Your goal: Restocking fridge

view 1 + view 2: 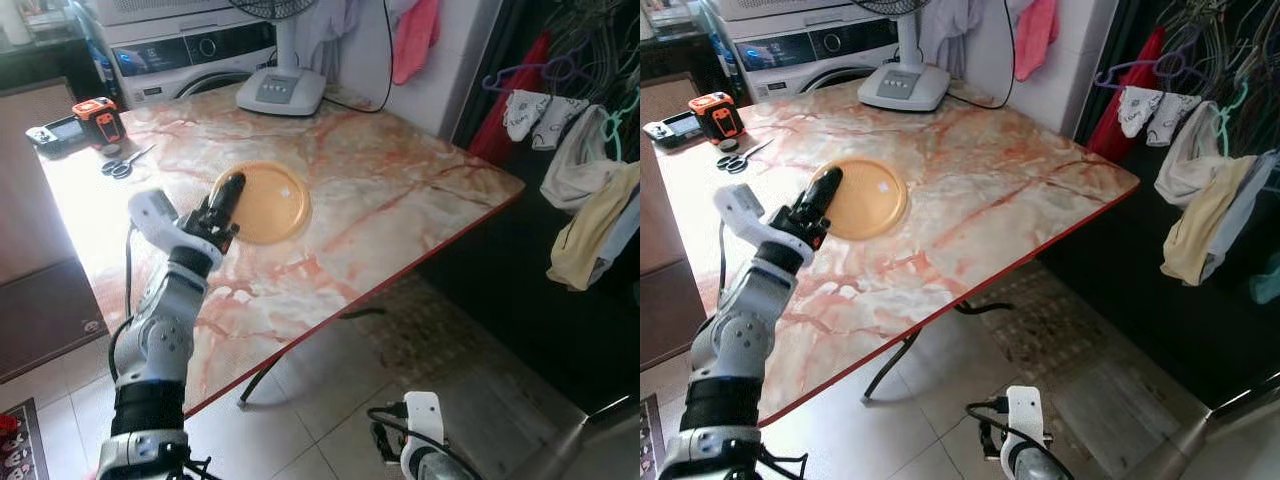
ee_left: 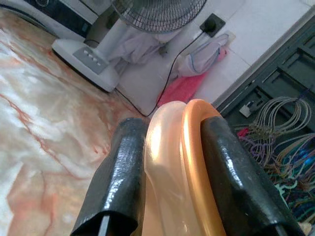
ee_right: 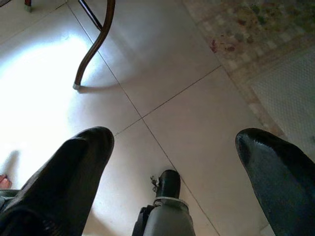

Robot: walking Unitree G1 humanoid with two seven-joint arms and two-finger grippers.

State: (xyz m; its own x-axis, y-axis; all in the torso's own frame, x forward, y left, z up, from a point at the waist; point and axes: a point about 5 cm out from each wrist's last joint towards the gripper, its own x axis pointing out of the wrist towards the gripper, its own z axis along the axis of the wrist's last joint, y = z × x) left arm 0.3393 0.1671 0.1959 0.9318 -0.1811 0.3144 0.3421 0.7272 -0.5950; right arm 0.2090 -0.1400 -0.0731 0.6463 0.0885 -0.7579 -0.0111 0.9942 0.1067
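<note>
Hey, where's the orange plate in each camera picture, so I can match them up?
Left eye view: plate held above the table, left of centre, left end effector at its near-left rim.
Right eye view: plate upper left, same grip.
Left wrist view: plate rim clamped between the two fingers.
Right wrist view: floor below the open right end effector; no plate.
Shared landmark: fan base.

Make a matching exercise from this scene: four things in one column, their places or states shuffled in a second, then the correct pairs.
Things:
1. plate
2. scissors
3. fan
4. right end effector

Places or states:
A. open, hanging above the floor tiles
B. standing at the table's far edge
C. lying near the orange tape measure
D. rim pinched by the left end effector

Pairs: 1-D, 2-C, 3-B, 4-A
</note>
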